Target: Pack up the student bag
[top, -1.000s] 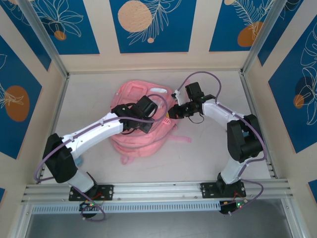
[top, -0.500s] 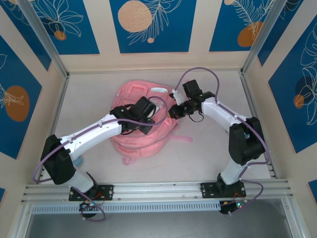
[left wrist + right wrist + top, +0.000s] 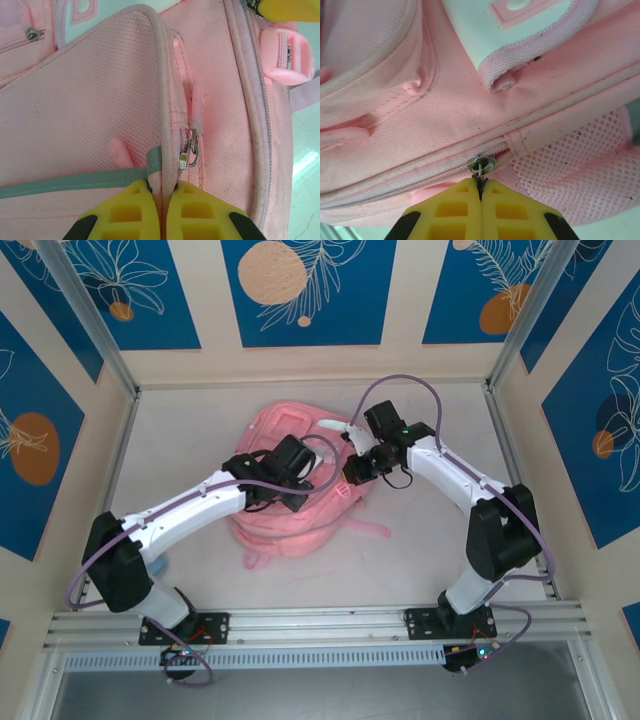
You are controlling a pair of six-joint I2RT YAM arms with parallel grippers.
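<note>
On my left, the left arm reaches up and to the right from its base at the near rail, forearm low and long, wrist sitting over the middle of the student bag. The bag lies flat on the desk, towards the back and centre, between the two wrists. On the left wrist camera, the yellow fingertips come in from the bottom edge with just a slit between them. The left jaws are narrow, pinched on the bag's piped seam right where a grey strip meets it. The mesh pocket panel spreads to the left of that seam. A small zip tab hangs just beside the right-hand tip, not inside the grip. A pink buckle sits at the upper right.

Moving right, a loose strap trails off the bag onto the desk. The right arm rises from its base, bends hard at the elbow and runs back left, wrist at the bag's upper right edge. On the right wrist camera, the fingertips are pressed together. The right jaws are closed, nipping the metal zip pull on the long zip line. A mesh side pocket lies just right of it, and a pale panel with pink trim above.
</note>
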